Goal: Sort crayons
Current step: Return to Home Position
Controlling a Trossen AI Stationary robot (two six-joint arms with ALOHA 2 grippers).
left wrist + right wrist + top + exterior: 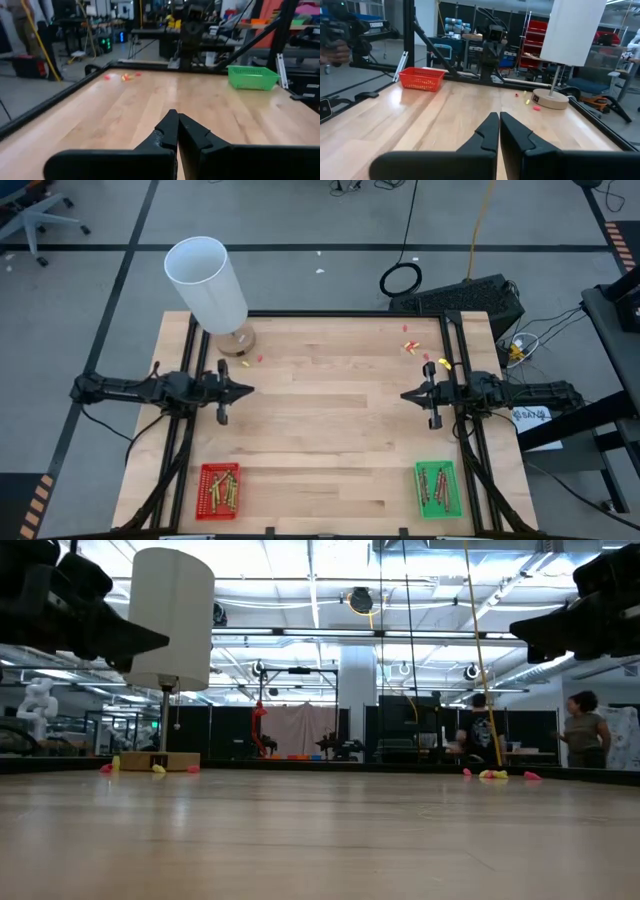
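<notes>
High view gives us the crayons [222, 492] lying in the red tray [219, 467] and the green tray [437, 465], each near a corner of the table [330, 430]. Our left gripper [243, 389] and right gripper [408, 395] hover well apart, both pinched closed on nothing. We judge homing wants slow, level arms, clear of the lamp [205, 280].

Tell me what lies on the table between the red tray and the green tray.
Nothing but bare wooden tabletop. The high view shows the whole stretch from the red tray to the green tray with no object on it.
</notes>
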